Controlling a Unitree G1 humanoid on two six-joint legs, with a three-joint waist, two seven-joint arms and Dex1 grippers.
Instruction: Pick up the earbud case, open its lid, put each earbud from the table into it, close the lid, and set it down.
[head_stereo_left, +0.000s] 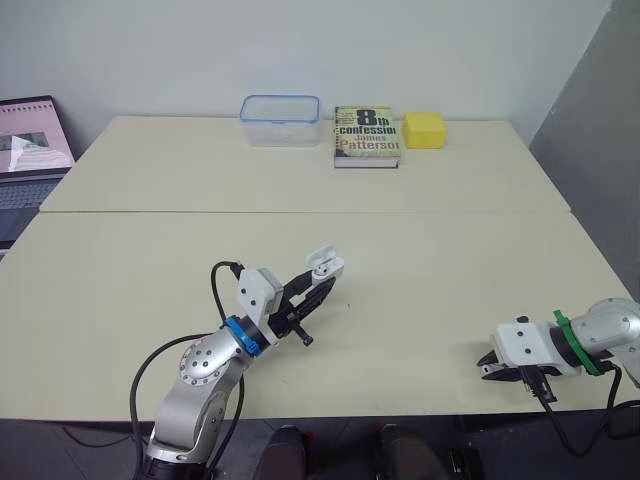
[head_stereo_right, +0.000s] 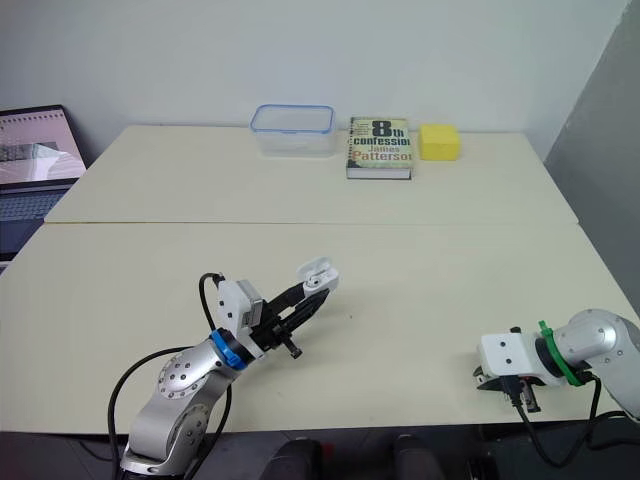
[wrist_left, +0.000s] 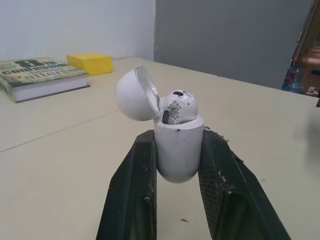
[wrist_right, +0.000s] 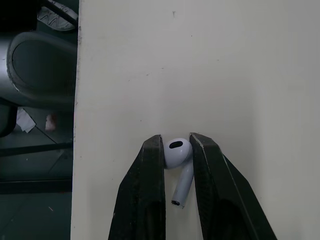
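My left gripper (head_stereo_left: 322, 281) is shut on the white earbud case (wrist_left: 177, 150) and holds it above the middle of the near table. The case's lid (wrist_left: 136, 94) stands open, and one earbud (wrist_left: 180, 106) sits inside. By the table's front right edge, my right gripper (wrist_right: 176, 137) is shut on the second white earbud (wrist_right: 177, 156). It pinches the earbud's head, and the stem points back between the fingers. I cannot tell whether this earbud is touching the tabletop. In the left eye view the right gripper (head_stereo_left: 490, 366) is low over the table.
Along the far table's back stand a clear plastic container (head_stereo_left: 280, 120), a book (head_stereo_left: 367, 135) and a yellow block (head_stereo_left: 425, 129). A laptop (head_stereo_left: 30, 150) sits at the far left. The table's front edge (wrist_right: 76, 150) runs close beside my right gripper.
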